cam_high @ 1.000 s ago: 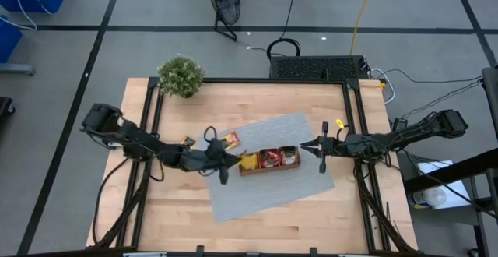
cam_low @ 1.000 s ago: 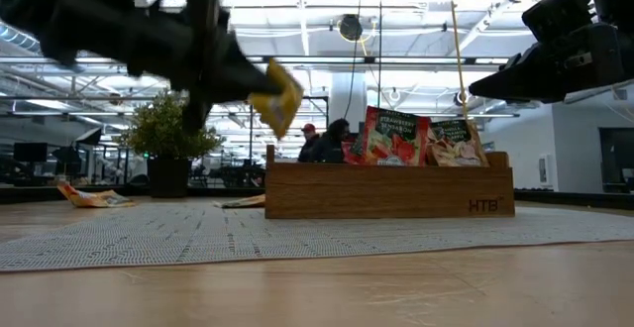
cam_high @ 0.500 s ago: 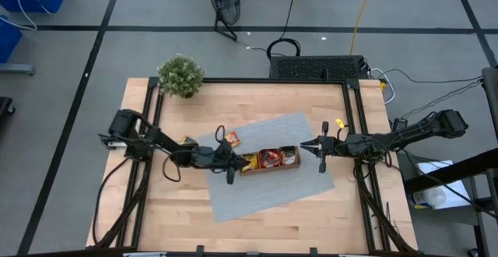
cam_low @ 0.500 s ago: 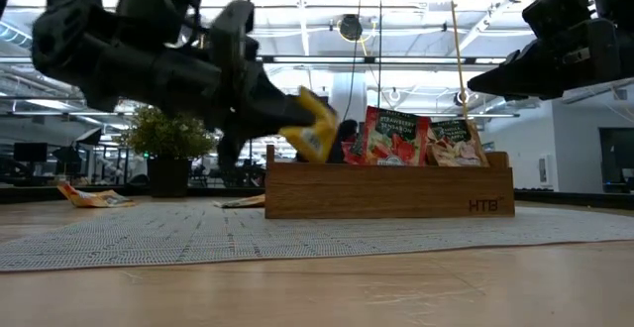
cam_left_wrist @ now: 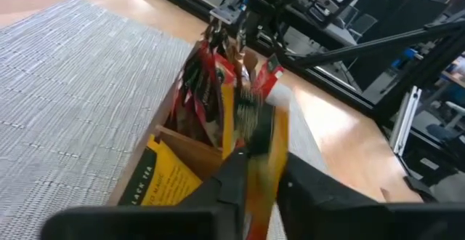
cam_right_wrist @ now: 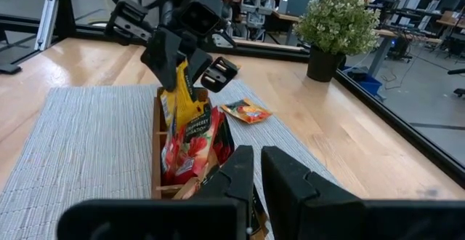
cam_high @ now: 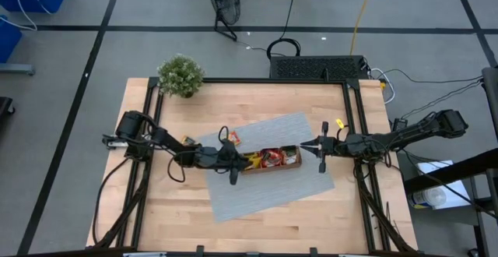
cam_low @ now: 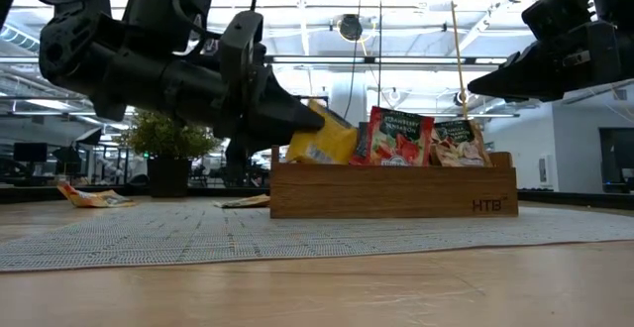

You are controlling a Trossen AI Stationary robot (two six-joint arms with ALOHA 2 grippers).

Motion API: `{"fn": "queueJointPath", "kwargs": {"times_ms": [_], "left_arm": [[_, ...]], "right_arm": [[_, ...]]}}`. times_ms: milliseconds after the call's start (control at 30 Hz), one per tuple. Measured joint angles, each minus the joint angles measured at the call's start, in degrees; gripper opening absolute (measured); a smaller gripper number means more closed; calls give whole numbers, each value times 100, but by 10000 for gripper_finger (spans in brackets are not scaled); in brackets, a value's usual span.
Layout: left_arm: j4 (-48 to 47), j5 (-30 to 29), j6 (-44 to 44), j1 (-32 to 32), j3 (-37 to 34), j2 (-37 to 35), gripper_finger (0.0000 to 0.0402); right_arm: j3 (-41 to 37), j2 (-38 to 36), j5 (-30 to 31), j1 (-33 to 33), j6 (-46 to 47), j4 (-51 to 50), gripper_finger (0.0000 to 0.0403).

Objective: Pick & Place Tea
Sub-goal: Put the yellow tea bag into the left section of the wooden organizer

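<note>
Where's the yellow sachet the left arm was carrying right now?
In the low view, the yellow sachet sits at the wooden tray's left end compartment, beside the red sachet, with the left gripper at it.

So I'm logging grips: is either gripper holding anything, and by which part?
The left gripper is letting go of a yellow sachet in the tray. The right gripper holds nothing.
</note>
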Motion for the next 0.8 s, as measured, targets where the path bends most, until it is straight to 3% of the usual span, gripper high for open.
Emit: {"fn": "queueJointPath", "kwargs": {"times_ms": [367,567,667,800], "left_arm": [[-60,1,216,-3,-15,-271,205],[-540,-2,625,8,93,-1332,233],[-2297,-3,883,-9,682,-1852,229],[-6261,-245,935,-14,2327,-1809,200]], "right_arm": [[0,0,0,-2,0,-6,18],[0,2,-4,-2,0,-22,18],[0,2,-4,0,2,-20,18],[-1,2,-3,0,2,17,18]]}}
